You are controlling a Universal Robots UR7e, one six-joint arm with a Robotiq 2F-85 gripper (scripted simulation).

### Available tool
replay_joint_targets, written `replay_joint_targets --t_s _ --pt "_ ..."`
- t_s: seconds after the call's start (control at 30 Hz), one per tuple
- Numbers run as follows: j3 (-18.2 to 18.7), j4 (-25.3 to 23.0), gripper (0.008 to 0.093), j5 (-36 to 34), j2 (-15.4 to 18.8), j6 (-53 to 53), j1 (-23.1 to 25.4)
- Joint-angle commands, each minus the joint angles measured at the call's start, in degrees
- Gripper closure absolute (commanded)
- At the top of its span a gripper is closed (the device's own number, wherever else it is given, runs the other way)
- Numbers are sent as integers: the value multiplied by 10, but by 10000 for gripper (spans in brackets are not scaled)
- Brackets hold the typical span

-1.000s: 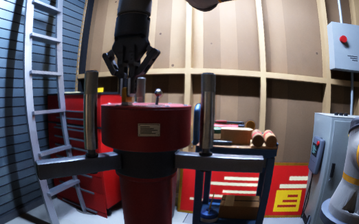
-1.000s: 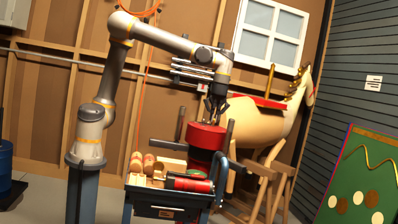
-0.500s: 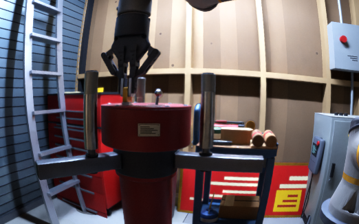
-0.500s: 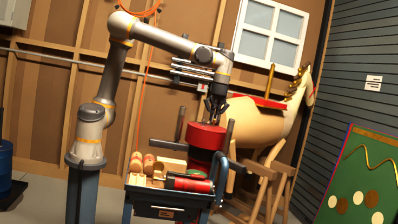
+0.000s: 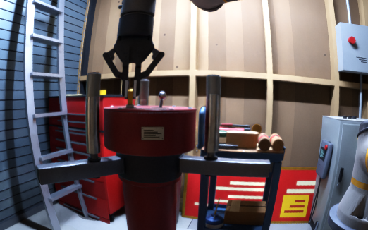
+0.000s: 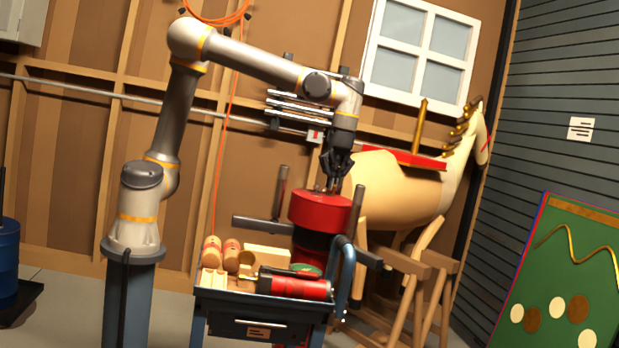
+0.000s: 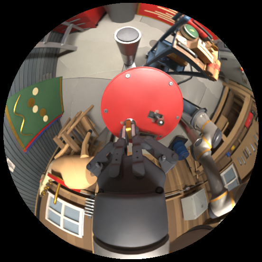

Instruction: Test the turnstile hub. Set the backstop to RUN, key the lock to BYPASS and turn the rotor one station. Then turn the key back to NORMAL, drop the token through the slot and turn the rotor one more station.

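Observation:
The brass key [image 5: 130,97] [image 7: 128,128] stands upright in its lock near the rim of the red turnstile hub [image 5: 149,131] [image 6: 319,211] [image 7: 142,103]. My gripper [image 5: 130,84] [image 6: 333,187] [image 7: 129,132] hangs straight above the hub's top, closed on the key's head. The backstop lever [image 5: 161,97] [image 7: 159,120], a thin stem with a ball knob, stands a little to the key's side. Grey rotor arms [image 5: 225,166] reach out from the hub, each with an upright post [image 5: 212,116] [image 7: 128,41]. A brass token disc [image 6: 305,270] [image 7: 192,31] stands on the cart.
A blue cart [image 6: 265,288] stands beside the hub with wooden blocks, rolls and a red cylinder [image 6: 294,287]. A ladder [image 5: 42,106] and a red tool cabinet [image 5: 70,148] stand behind the hub. A wooden carousel horse [image 6: 407,190] is close on the other side.

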Motion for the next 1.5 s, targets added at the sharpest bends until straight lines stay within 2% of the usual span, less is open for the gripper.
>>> replay_joint_targets --t_s 0.0,0.93,1.47 --pt "0 0 934 0 0 -12 0" --pt "0 0 934 0 0 -421 0" --pt "0 0 934 0 0 -578 0"
